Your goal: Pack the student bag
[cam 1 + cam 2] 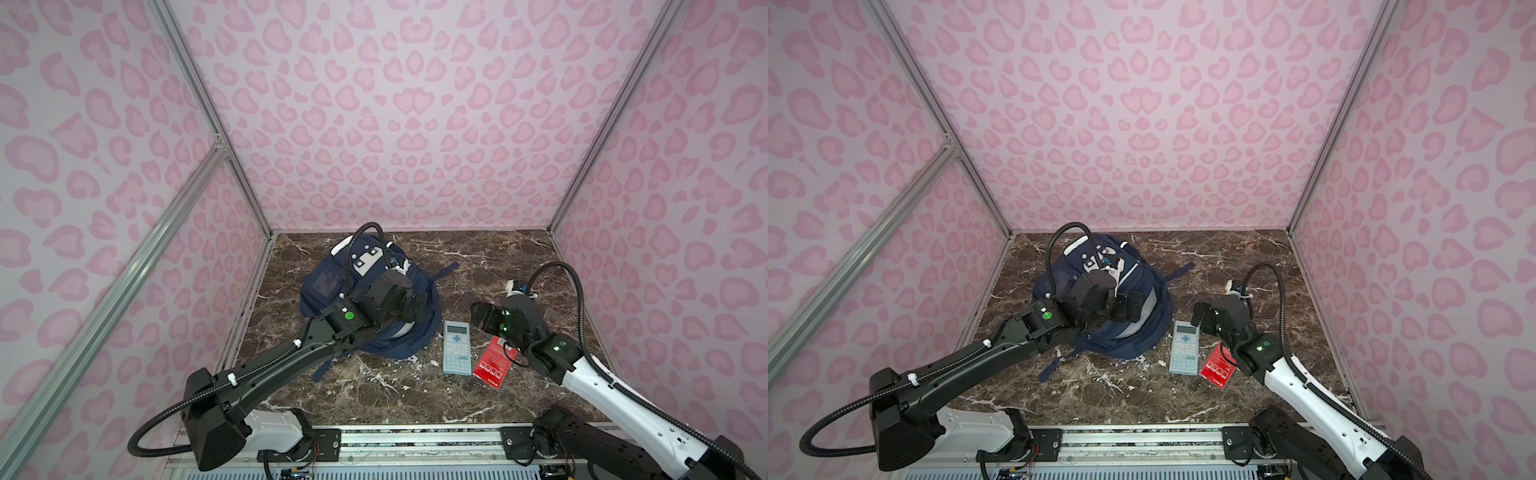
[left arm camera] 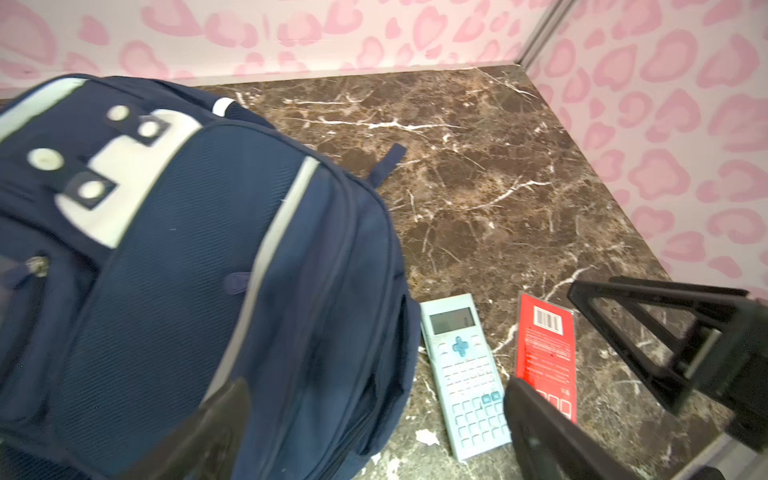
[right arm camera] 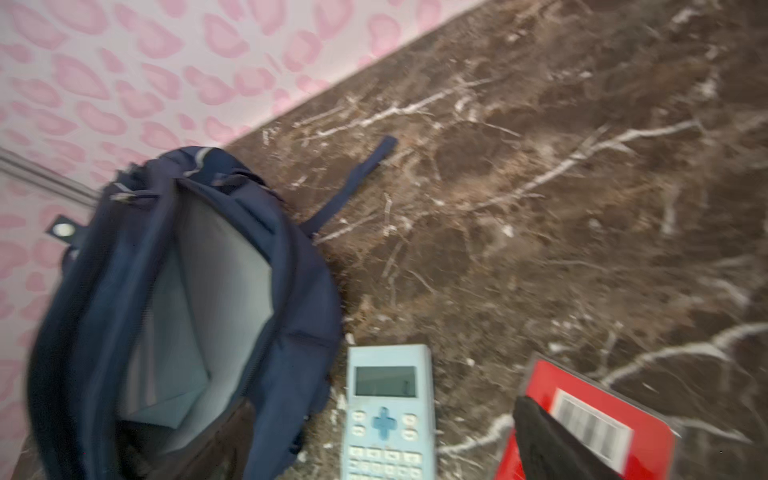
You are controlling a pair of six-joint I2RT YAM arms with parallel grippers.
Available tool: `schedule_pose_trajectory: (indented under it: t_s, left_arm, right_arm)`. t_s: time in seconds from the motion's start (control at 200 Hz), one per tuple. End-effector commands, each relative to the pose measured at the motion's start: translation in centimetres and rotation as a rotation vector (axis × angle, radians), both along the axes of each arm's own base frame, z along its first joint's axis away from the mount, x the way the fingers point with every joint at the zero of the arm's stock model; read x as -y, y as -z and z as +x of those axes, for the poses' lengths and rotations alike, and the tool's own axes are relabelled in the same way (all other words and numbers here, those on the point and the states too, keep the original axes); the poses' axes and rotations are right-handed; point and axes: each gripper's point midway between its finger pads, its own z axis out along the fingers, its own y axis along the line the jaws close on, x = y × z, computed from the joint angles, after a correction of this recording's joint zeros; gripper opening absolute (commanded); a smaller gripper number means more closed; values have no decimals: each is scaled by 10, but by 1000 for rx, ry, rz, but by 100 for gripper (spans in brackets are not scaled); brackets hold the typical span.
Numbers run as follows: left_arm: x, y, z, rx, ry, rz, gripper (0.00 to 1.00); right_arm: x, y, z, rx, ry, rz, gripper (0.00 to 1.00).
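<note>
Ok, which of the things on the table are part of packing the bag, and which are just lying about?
Part of the job: student bag, its main compartment open; light blue calculator and flat red packet, both beside it, probably still to go in.
Just lying about: nothing loose that I can see, only the marble tabletop.

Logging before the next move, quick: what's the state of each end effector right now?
Left end effector: open, holding nothing.
Right end effector: open, holding nothing.
</note>
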Motion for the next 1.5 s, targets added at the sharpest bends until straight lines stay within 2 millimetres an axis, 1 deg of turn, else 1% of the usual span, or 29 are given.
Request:
schedule_pose_trajectory:
  t_s: [0.0,0.02,0.06,0.135,0.16,0.18,0.23,0.255,0.305,0.42,0.455,0.48,0.515,0.575,0.65,0.67,0.69,0.745,0.79,0.88,0.945,1.025,1.125,1.215,1.295,1.355,1.435,1.48,1.495]
  left_arm:
    - [67,-7,-22,-50,203,-157,99]
    - [78,-7,-26,-66,238,-177,97]
    - [99,4,-32,-113,292,-193,95]
    - [129,20,-38,-151,343,-194,91]
    - [134,31,-39,-158,339,-162,89]
    - [140,26,-35,-139,329,-153,87]
    - [150,41,-30,-141,315,-99,80]
    - [157,45,-30,-150,323,-94,77]
    - [169,62,-26,-183,329,-86,70]
    - [200,93,-30,-260,378,-75,57]
    - [206,103,-29,-273,379,-51,49]
    - [209,109,-27,-275,370,-30,41]
    - [210,121,-23,-284,349,10,34]
    - [213,136,-18,-298,338,48,32]
    - [217,155,-17,-322,339,87,26]
    - [219,155,-18,-327,345,89,25]
    - [219,163,-18,-337,346,106,23]
    - [220,171,-19,-344,348,130,18]
    - [219,178,-18,-348,341,148,12]
    - [211,191,-13,-341,303,199,4]
    - [208,203,-11,-348,290,231,3]
    - [212,214,-19,-385,327,220,3]
    - [218,215,-24,-391,354,183,3]
    - [211,220,-21,-380,334,221,3]
    - [208,233,-22,-400,328,257,3]
    - [208,241,-24,-420,328,260,3]
    - [206,246,-24,-428,316,268,3]
    - [205,246,-23,-424,307,272,3]
    - [204,246,-22,-425,304,272,3]
  right_arm:
    - [2,25,-26,-92,-45,94,99]
    - [6,28,-28,-97,-29,111,99]
    - [14,37,-32,-128,6,146,99]
    - [28,54,-39,-198,58,178,99]
    - [33,59,-40,-220,80,181,99]
    - [37,63,-41,-236,96,182,99]
    - [42,71,-42,-265,108,195,99]
    - [45,74,-42,-278,116,199,99]
    - [51,82,-43,-307,146,208,99]
    - [59,102,-49,-362,215,287,93]
    - [60,107,-50,-358,225,311,90]
    - [61,109,-50,-353,235,327,87]
    - [64,111,-49,-339,248,348,81]
    - [68,120,-51,-357,266,372,75]
    - [71,124,-53,-382,265,365,74]
    - [71,126,-53,-390,266,366,74]
    - [72,127,-54,-397,271,370,74]
    - [71,129,-53,-397,267,382,72]
    - [72,131,-52,-392,275,398,69]
    - [70,133,-50,-381,270,417,64]
    - [69,135,-51,-385,265,422,62]
    - [68,136,-52,-395,257,417,60]
    - [64,137,-49,-390,216,416,54]
    - [61,143,-52,-470,171,391,56]
    - [58,149,-56,-534,129,368,62]
    - [56,157,-57,-549,120,380,62]
    - [47,163,-56,-557,84,431,57]
    - [40,163,-54,-553,41,460,55]
    - [38,162,-53,-552,23,467,52]
